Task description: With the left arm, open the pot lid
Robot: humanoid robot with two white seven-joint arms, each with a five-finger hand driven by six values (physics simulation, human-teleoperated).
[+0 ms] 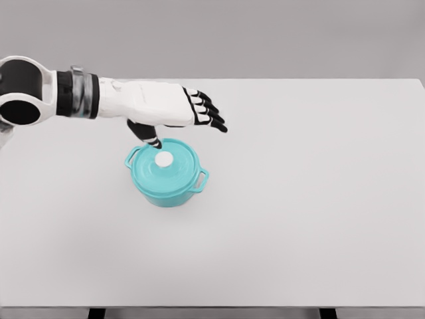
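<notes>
**Left hand open above the teal pot, lid still seated**

Head view. Reaching in from the left edge: a white seven-joint left arm with black joint housings and a dark wrist band, ending in a white five-finger left hand [174, 108] with black-and-white banded fingers [210, 114]. Fingers extended and loosely spread, pointing right and slightly down; thumb [147, 135] angled downward beneath the palm. Nothing grasped, hand open.

Directly below the palm, and slightly toward the near side of it: a round teal enamel pot [166, 191] with two loop side handles, one at the left under the wrist side of the hand, the other at the lower right, not as far right as the fingertips. Seated flush on the pot: a round teal lid [174, 171] with a small white round knob [163, 159] at its centre. Thumb tip just above and left of the knob, very near it; actual touching impossible to tell from this angle. Fingertips well clear of the lid, out beyond its far right rim.

Beneath everything: a flat white rectangular tabletop [305, 219], stretching widely right of the hand and toward the near edge, with dark legs visible along the bottom. Grey wall behind, beyond the hand.

Right arm out of view.
</notes>
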